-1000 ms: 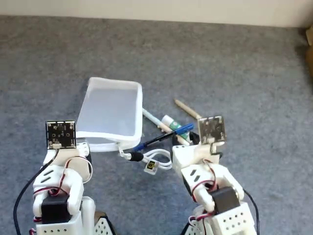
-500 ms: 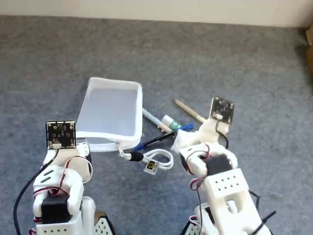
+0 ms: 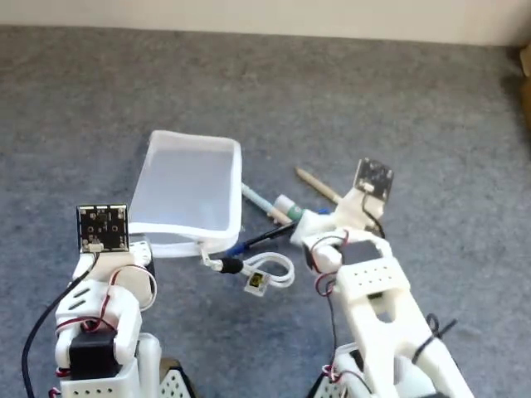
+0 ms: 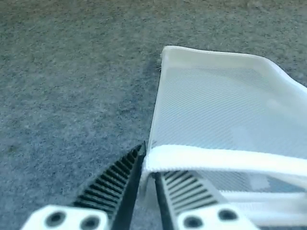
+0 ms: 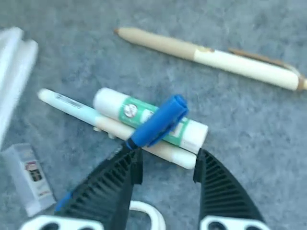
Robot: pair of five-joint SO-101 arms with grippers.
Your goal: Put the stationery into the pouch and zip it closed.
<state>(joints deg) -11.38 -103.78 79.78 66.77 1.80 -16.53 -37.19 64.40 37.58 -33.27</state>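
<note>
Grey, carpet-like fabric covered the tabletop, on which a white mesh pouch lay flat in front of the left arm. The left hand was closed on the pouch at one corner of its near rim, with the thick white edge band pinched between the two ribbed jaws.

All the stationery lay outside the pouch, on the tabletop between the pouch and the right arm. The right hand hung open over this cluster, its jaws spread apart and gripping nothing. In the high view the right hand stood just above the items.

A blue pen lay tilted across a white glue stick with a green label and a pale pen. These last two lay side by side and touching. The blue pen's lower part ran alongside one jaw; contact could not be judged. In the high view the blue pen pointed toward the pouch's near corner.

A beige pen lay apart, beyond the cluster. A small clear case and a white cord loop lay nearer the arms.
</note>
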